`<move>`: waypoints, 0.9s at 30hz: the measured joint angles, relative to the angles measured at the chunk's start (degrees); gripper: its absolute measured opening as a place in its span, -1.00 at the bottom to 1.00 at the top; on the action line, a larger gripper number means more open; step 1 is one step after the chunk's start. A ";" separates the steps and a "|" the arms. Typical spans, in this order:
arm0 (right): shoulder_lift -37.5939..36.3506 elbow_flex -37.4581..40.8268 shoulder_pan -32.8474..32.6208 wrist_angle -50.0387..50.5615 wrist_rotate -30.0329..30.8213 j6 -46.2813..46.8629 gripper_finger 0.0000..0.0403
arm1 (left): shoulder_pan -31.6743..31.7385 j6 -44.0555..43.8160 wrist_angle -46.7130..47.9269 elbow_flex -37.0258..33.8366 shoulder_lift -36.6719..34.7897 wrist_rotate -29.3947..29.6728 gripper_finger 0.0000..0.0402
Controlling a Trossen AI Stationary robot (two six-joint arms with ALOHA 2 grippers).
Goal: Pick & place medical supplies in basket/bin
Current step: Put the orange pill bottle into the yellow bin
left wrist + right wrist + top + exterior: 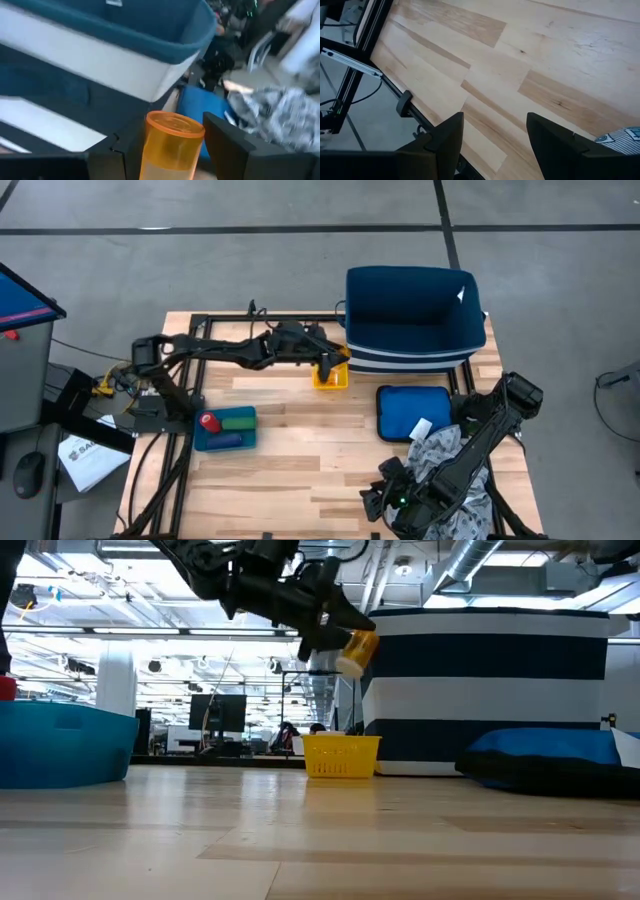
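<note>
My left gripper (335, 360) is shut on an orange pill bottle (355, 647) with a white cap, in the air above a small yellow basket (340, 755) and next to the big blue bin (415, 315). A blue tray (225, 430) at the left holds a red cylinder (209, 421) and a blue cylinder (228, 441). The grey patterned cloth (440, 445) lies at the right, partly on a flat blue pad (413, 412). My right gripper (492, 145) is open and empty over bare wood near the table's near edge. My left gripper pinches the orange bottle's side wall (170, 150) between its two fingers (232, 142). The bottle's closed orange end (175, 124) points upward. The bottle is lifted clear above the yellow basket and hangs tilted, with its white cap (348, 665) as its lower end.
The blue bin with white stripes (490, 690) stands at the table's far right, its wall close beside the held bottle. A black frame (185, 395) runs along the table's left side and far edge. A machine and papers (85, 455) sit off the table's left edge.
</note>
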State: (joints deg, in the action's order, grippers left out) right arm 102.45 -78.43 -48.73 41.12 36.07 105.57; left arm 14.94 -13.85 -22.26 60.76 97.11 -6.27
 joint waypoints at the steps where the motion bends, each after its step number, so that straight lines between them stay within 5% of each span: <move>1: 0.00 0.00 0.00 0.11 0.00 0.23 0.06 | 0.00 -2.00 -1.48 -0.01 0.89 0.35 -0.15; 27: 0.00 -0.01 -0.56 3.62 0.42 2.48 0.06 | -0.76 -15.51 -19.40 -12.91 4.77 11.29 -0.07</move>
State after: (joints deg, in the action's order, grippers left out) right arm 102.45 -78.45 -49.29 44.74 36.49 108.05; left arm 14.17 -29.36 -41.66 47.86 101.88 5.02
